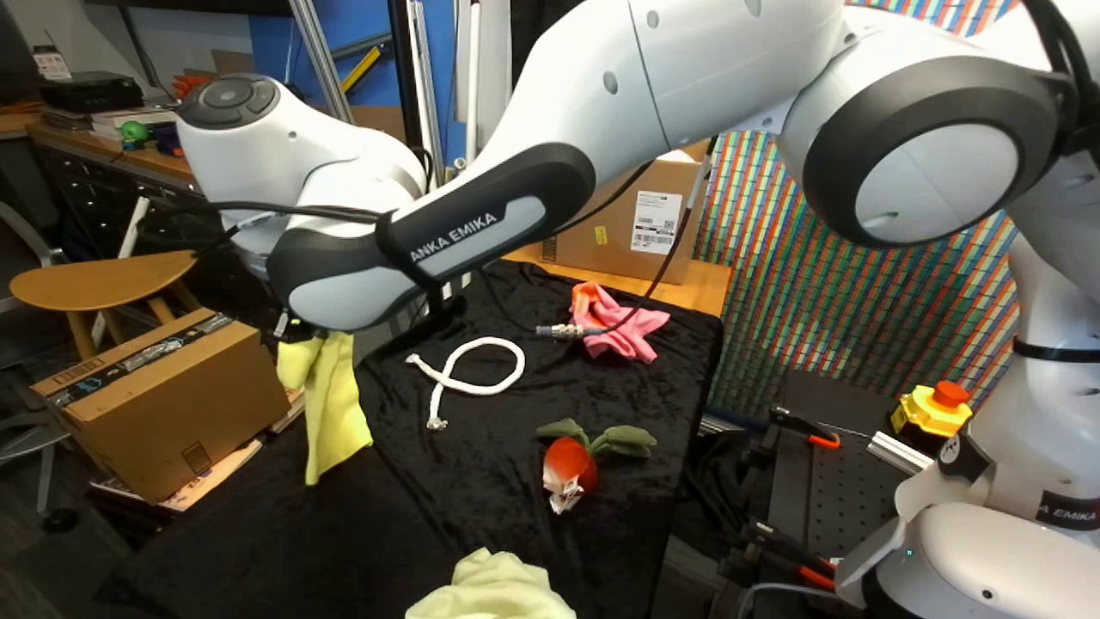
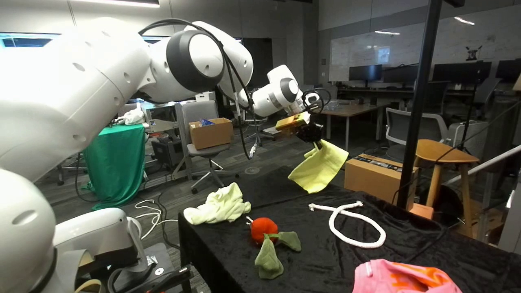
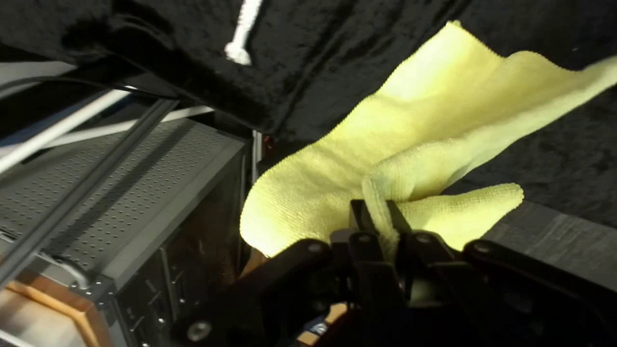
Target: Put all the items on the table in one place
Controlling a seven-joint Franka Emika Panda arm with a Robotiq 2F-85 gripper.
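Our gripper [image 3: 378,214], closest in the wrist view, pinches a fold of yellow cloth [image 3: 385,135] hanging toward one o'clock, likely so we can gather it with the white rope [image 3: 244,36] at eleven.

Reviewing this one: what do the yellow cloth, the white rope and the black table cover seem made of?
Yellow cloth: probably matte microfibre or terry, judging by its fine nubbly weave in the wrist view.
White rope: dull twisted or braided cord, perhaps cotton; one end looks frayed.
Black table cover: likely velvet or velour; its creases catch a soft sheen.
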